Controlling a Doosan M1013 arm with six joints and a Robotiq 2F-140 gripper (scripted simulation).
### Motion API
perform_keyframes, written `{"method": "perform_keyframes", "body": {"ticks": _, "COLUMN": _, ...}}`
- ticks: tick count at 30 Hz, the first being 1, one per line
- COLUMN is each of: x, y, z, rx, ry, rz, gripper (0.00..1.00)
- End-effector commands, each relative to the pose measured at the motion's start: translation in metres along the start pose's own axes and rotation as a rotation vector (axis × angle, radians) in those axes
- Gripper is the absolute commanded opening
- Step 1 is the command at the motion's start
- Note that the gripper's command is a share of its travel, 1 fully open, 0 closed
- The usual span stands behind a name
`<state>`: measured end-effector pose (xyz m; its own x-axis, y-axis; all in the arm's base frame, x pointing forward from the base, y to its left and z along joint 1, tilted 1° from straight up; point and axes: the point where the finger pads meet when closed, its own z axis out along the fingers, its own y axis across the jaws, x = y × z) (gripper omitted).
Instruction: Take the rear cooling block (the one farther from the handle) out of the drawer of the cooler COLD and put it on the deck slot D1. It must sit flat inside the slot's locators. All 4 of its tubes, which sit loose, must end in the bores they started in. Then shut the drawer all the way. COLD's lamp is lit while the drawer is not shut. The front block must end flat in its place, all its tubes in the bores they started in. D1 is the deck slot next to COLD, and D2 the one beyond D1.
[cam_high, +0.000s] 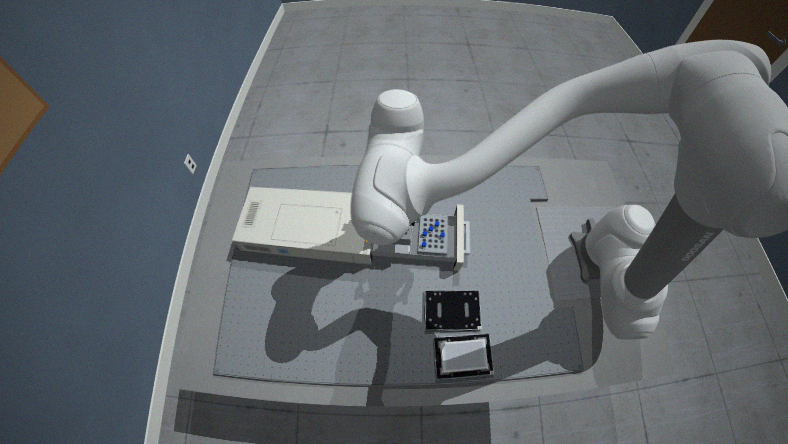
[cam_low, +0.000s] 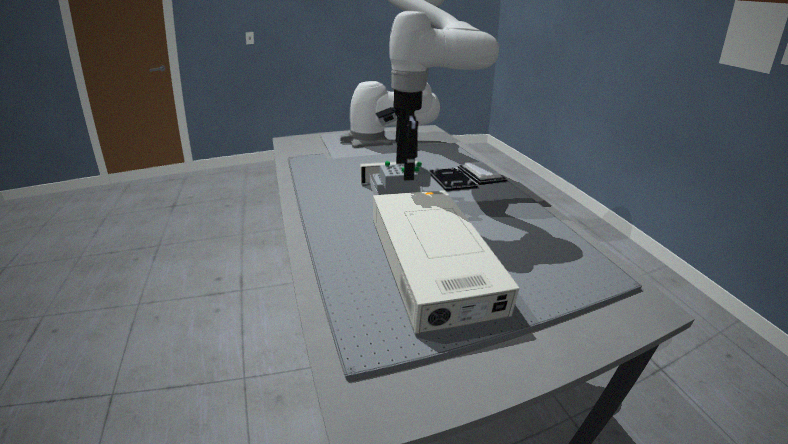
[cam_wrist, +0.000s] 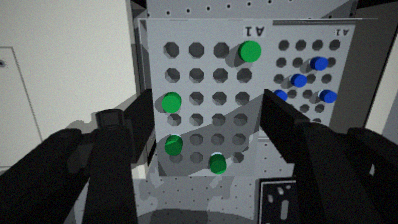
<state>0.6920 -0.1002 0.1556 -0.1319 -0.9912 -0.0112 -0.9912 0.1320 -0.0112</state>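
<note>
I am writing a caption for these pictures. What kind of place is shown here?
Probably a laboratory automation bench: a perforated deck plate carries the cooler COLD, tube-filled cooling blocks and black deck slots, served by a white robot arm.

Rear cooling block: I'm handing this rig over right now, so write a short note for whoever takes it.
Gripper: shut on the rear cooling block, the one with four green tubes, all seated in bores.
The block appears raised above the open drawer of COLD; in the exterior view COLD's lamp glows orange.
Front block: in the drawer, flat, blue tubes in bores.
D1: bare black slot, waiting. D2 holds a plate.
Done: block gripped, apparently lifted.
Left: carry it level to D1, seat it inside the locators, release, shut the drawer fully.
</note>
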Motion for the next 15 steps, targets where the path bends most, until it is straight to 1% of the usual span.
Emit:
{"method": "perform_keyframes", "body": {"ticks": 1, "x": 0.0, "y": -0.001, "z": -0.004, "rx": 0.002, "ry": 0.0, "rz": 0.0, "gripper": 0.1}}
{"method": "perform_keyframes", "body": {"ticks": 15, "x": 0.0, "y": 0.0, "z": -0.021, "rx": 0.002, "ry": 0.0, "rz": 0.0, "gripper": 0.1}}
